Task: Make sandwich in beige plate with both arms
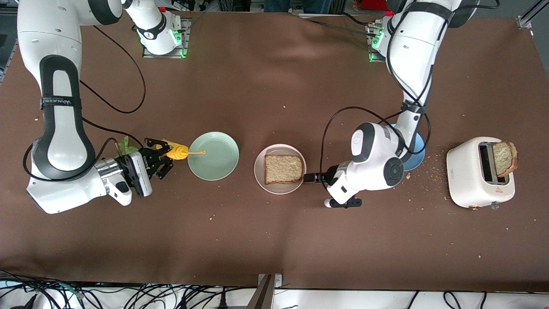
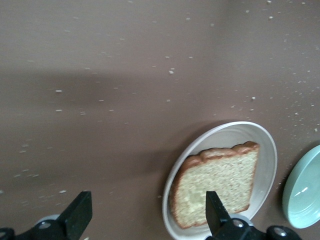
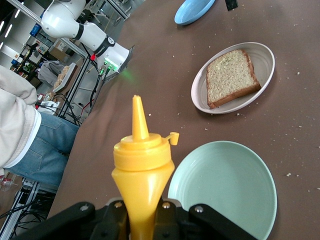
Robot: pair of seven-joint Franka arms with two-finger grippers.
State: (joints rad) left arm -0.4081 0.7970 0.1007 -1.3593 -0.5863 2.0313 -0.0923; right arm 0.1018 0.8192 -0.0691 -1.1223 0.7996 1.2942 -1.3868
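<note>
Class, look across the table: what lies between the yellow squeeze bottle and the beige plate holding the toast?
The mint-green plate, empty, lies between the yellow squeeze bottle and the beige plate with its toast slice; the front view shows it.

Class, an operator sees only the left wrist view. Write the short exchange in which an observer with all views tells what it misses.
Operator: The left gripper has its jaws open by the beige plate, which holds one toast slice. Where is more bread?
Observer: A second slice sticks up from the white toaster at the left arm's end of the table.
Operator: And the right gripper?
Observer: The right gripper is shut on a yellow squeeze bottle, nozzle over the mint-green plate.
</note>
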